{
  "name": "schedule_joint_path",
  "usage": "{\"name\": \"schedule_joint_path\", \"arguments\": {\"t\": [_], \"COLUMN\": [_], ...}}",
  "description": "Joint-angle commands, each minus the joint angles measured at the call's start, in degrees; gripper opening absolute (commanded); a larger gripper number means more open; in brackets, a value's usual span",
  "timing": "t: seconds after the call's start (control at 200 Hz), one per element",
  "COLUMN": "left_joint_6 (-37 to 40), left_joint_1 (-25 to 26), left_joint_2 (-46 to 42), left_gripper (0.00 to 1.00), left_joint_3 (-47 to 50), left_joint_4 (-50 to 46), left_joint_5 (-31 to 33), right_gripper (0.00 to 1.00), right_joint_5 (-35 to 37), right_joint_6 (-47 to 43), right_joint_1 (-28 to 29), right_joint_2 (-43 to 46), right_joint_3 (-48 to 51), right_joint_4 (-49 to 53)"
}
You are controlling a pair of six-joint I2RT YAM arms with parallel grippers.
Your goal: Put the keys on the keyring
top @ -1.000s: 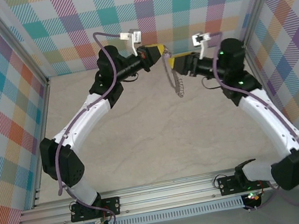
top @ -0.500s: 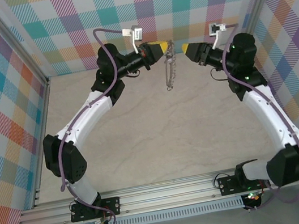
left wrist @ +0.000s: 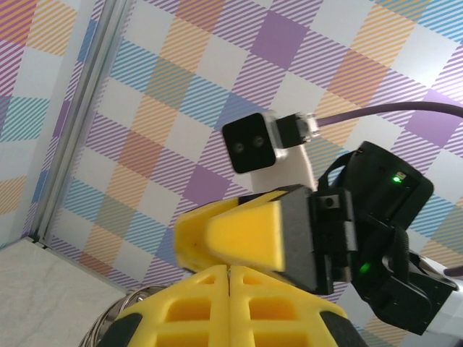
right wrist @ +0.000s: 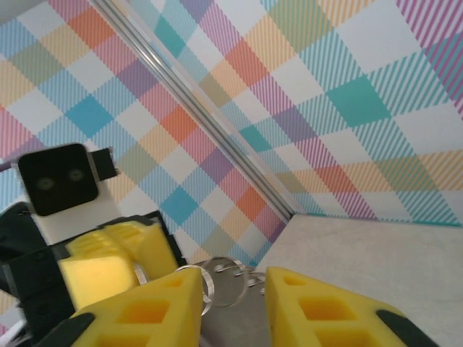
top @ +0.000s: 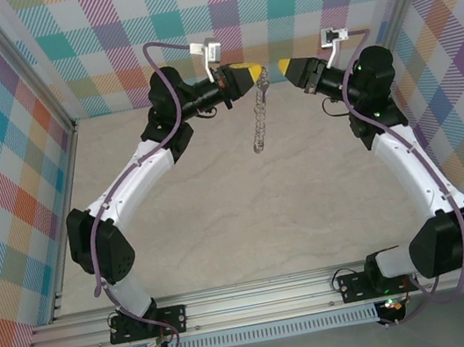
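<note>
The keyring (top: 258, 125), a thin grey hoop fringed with small silvery wire loops, dangles over the table from my left gripper (top: 256, 71), which is shut on its top. In the left wrist view the left gripper (left wrist: 231, 269) has its yellow fingers pressed together, and a bit of the keyring (left wrist: 119, 312) shows at the lower left. My right gripper (top: 284, 66) hangs just right of it, apart from the ring. In the right wrist view the right gripper (right wrist: 235, 280) is open, with the keyring's loops (right wrist: 225, 260) seen beyond the gap. The keys are out of view.
Plaid walls close in the beige table (top: 222, 220) at the back and sides, with a metal corner post (right wrist: 217, 123) near the grippers. Both grippers hover high by the back wall. An aluminium rail (top: 262, 298) runs along the near edge.
My right gripper has drawn back right and upward, away from the keyring, and its jaws have narrowed. The keyring now swings lower left under the left gripper.
</note>
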State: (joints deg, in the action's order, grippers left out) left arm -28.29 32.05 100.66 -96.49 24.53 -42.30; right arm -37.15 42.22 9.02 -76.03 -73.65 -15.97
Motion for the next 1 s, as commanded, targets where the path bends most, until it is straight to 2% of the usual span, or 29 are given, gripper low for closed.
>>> {"name": "schedule_joint_path", "arguments": {"t": [0.0, 0.355, 0.605, 0.995], "left_joint_6": [-1.4, -3.7, -3.8, -3.8], "left_joint_1": [-0.4, -0.4, -0.3, -0.2], "left_joint_2": [-2.3, -1.3, -2.0, -2.7], "left_gripper": [0.0, 0.0, 0.0, 0.0], "left_joint_3": [-1.0, -1.3, -1.0, -0.2], "left_joint_4": [4.7, 6.9, 6.8, 6.9], "left_joint_5": [1.7, 1.2, 1.0, 0.6], "right_gripper": [0.36, 0.37, 0.37, 0.29], "right_joint_5": [-1.2, -9.4, -9.7, -8.8], "right_joint_6": [2.3, 11.7, 11.9, 11.6], "right_joint_1": [0.3, 0.9, 3.3, 4.5], "right_joint_2": [3.2, -2.9, -4.9, -5.1], "right_joint_3": [0.7, -2.2, -3.1, -3.0], "right_joint_4": [-6.5, -17.1, -18.2, -17.8]}}
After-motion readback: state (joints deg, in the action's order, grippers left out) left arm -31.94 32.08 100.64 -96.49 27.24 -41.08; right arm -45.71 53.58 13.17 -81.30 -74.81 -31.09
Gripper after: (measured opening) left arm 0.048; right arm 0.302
